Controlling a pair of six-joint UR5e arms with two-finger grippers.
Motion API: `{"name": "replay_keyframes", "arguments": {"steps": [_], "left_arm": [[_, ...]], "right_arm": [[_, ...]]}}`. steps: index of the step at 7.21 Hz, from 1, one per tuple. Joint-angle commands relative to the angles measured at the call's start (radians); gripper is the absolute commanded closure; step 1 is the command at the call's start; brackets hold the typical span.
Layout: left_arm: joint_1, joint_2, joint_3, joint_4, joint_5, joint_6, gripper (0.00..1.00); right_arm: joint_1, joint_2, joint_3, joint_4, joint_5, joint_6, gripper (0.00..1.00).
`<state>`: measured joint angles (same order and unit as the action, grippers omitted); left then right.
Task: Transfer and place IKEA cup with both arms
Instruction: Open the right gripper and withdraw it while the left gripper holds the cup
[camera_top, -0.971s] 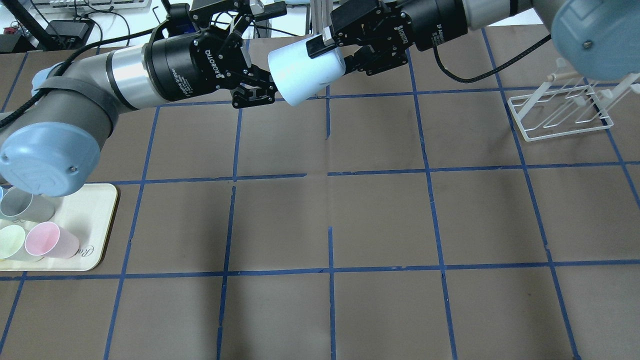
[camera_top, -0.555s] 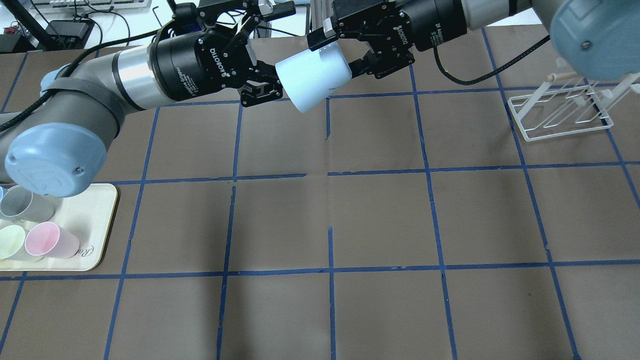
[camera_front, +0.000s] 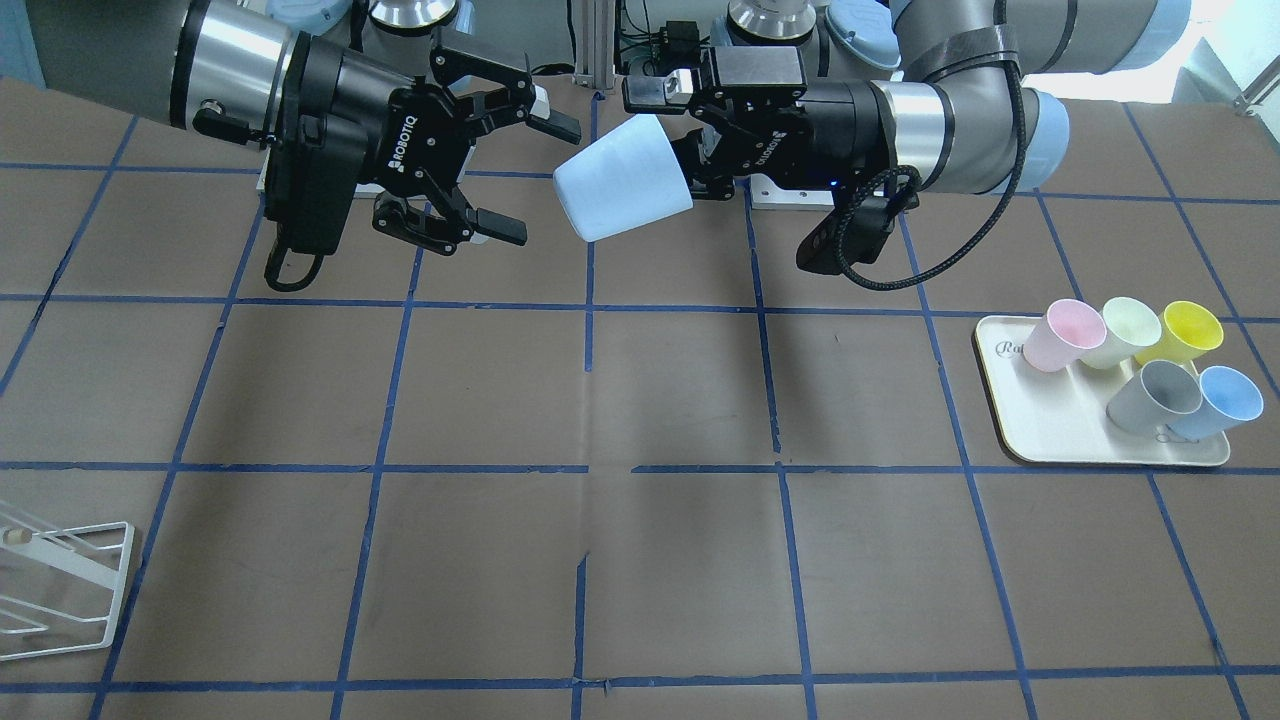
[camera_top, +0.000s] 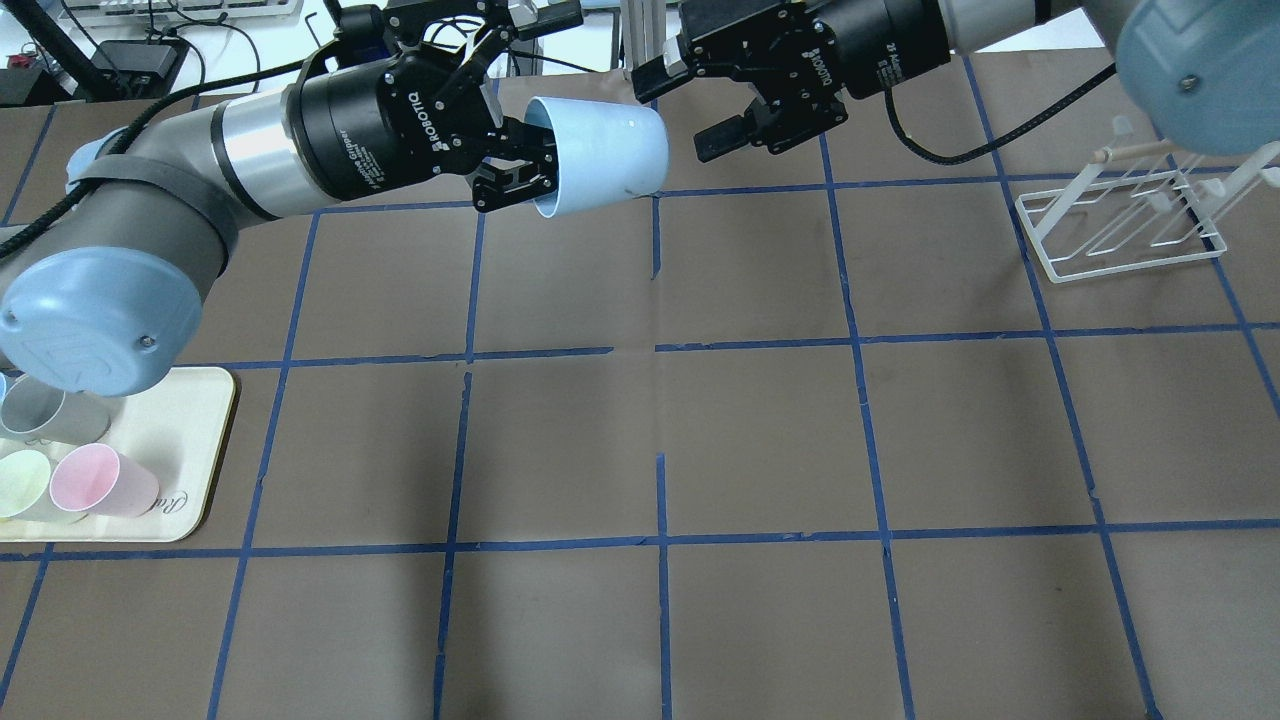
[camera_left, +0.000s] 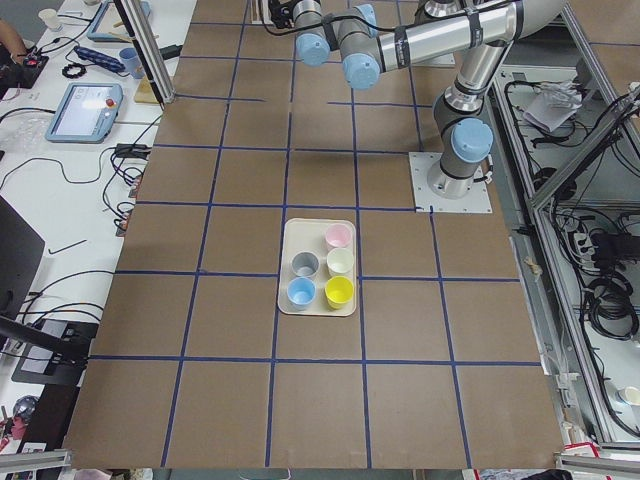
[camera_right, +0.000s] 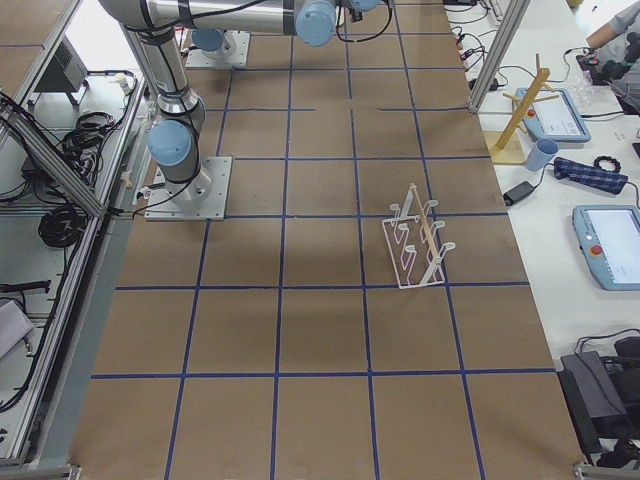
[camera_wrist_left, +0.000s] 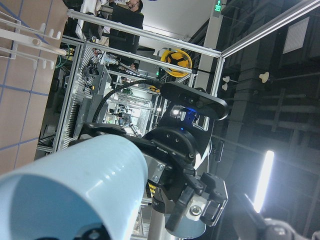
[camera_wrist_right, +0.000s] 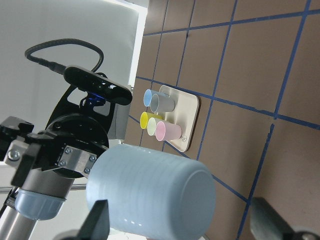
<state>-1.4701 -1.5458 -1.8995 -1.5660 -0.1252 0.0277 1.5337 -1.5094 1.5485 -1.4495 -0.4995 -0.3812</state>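
Observation:
The light-blue IKEA cup (camera_top: 600, 155) hangs on its side above the table's far middle. My left gripper (camera_top: 520, 165) is shut on its rim, one finger inside the mouth. In the front-facing view the cup (camera_front: 620, 185) sits at the left gripper (camera_front: 680, 140), closed base toward the right gripper. My right gripper (camera_top: 685, 105) is open, just off the cup's base and not touching it; it also shows in the front-facing view (camera_front: 545, 183). The right wrist view shows the cup (camera_wrist_right: 150, 195) in front of its spread fingers. The left wrist view shows the cup (camera_wrist_left: 75, 190) close up.
A cream tray (camera_front: 1010, 420) at the robot's left holds a pink cup (camera_front: 1065, 335), a grey cup (camera_front: 1155, 395), a second blue cup (camera_front: 1215, 400) and others. A white wire rack (camera_top: 1120, 220) stands at the far right. Blue tape lines grid the brown table.
The right gripper's fingers were around the cup's base end; now they stand open and further right, off the cup. The cup has shifted slightly left and stays in the left gripper.

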Motion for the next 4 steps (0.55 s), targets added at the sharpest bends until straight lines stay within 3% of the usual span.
{"name": "replay_keyframes", "arguments": {"steps": [1,2,3,4], "left_arm": [[0.004,0.001,-0.003,0.0,0.002,-0.002,0.21],[0.005,0.003,-0.001,0.0,0.002,-0.002,0.21],[0.01,0.003,-0.001,0.0,0.004,-0.003,0.21],[0.048,0.003,-0.003,-0.002,0.005,-0.003,0.26]], "right_arm": [[-0.003,-0.015,-0.002,0.004,-0.022,0.002,0.0],[-0.007,-0.015,-0.002,0.003,-0.039,0.002,0.0],[-0.044,-0.017,-0.005,0.003,-0.112,0.001,0.0],[-0.087,-0.029,-0.008,0.003,-0.157,-0.005,0.0]]}}
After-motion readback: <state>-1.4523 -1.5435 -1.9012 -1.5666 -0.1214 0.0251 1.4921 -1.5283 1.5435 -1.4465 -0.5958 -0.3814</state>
